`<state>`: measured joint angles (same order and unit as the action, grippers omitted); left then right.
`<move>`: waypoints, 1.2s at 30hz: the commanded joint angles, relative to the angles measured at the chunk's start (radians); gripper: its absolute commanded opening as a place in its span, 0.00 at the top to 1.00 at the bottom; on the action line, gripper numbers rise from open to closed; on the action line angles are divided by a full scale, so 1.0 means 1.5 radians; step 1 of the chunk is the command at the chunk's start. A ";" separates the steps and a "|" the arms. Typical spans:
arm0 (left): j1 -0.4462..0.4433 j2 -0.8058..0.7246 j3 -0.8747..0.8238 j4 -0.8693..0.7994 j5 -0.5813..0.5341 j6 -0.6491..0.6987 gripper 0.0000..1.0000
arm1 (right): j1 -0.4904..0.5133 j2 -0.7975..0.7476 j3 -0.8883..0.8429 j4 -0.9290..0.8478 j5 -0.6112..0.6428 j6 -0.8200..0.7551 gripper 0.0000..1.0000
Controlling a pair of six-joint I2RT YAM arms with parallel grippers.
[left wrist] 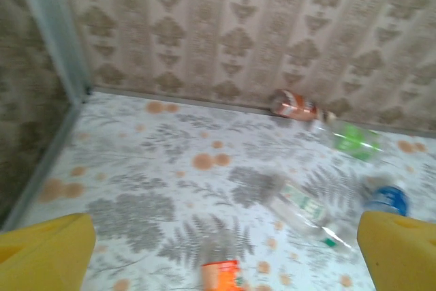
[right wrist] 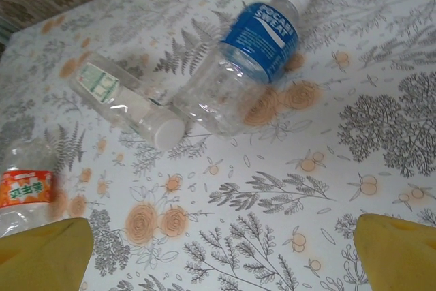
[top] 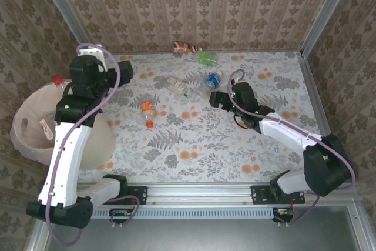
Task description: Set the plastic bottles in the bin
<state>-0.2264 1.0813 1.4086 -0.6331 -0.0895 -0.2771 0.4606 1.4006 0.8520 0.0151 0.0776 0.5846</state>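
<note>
Left gripper (top: 124,70) hangs high over the table's (top: 235,145) far left corner, jaws spread wide, nothing between them. The bin (top: 32,107) sits off to its left, under that arm. There's a red-capped bottle (top: 57,80) at the bin's far rim, but whether it's inside or behind I can't tell.

Right gripper (top: 215,99) is low over the middle of the table, jaws wide apart too, and empty. The blue bottle (right wrist: 252,52) lies on its side just ahead of it, white cap pointing away. Just left of that lies the white bottle (right wrist: 129,103), its cap close against the blue one's base; I can't tell whether they touch.

The orange bottle (top: 148,109) lies further left, between the two grippers and apart from both. From the left wrist it shows low down between the yellow fingers (left wrist: 48,253).

Well beyond, the green bottle (top: 207,58) lies near the back wall (top: 194,4), and the red bottle (top: 185,47) lies right against it.
</note>
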 commanded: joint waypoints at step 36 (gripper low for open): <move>-0.006 -0.042 -0.124 0.063 0.072 -0.001 0.00 | 0.034 0.543 0.531 -0.304 0.185 0.183 0.27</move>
<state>-0.2295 1.0256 1.2304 -0.5316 0.0154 -0.2844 0.5087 2.2063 1.6337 -0.4007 0.3481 0.8455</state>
